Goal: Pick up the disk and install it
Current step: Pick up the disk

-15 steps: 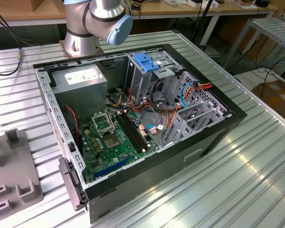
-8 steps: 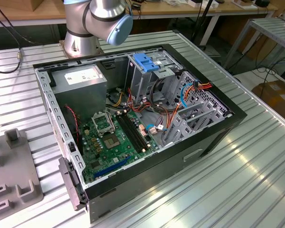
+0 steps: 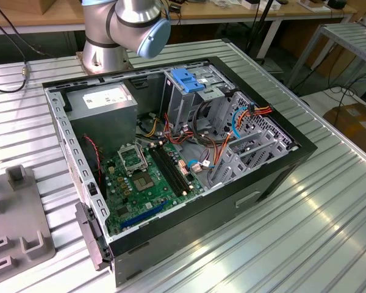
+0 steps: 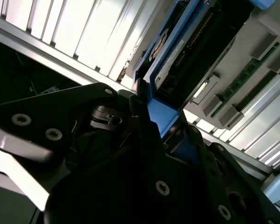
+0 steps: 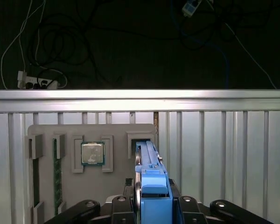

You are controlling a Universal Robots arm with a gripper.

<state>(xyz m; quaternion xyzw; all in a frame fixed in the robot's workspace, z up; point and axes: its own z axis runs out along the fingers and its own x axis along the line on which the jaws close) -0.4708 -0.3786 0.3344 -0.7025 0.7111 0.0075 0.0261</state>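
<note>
At the exterior view's left, a grey holder tray (image 3: 21,235) is lying on the slatted table (image 3: 305,207). In the middle, an open computer case (image 3: 256,189) is showing its power supply (image 3: 100,104) and blue-handled drive cage (image 3: 188,80), with loose cables (image 3: 216,146) crowding beside the cage. In the first wrist view the tray is carrying memory sticks (image 5: 36,182), a processor (image 5: 92,153) and, just beside it, the disk (image 5: 147,161) on edge. The gripper (image 5: 151,207) is pinching the disk's blue frame.
</note>
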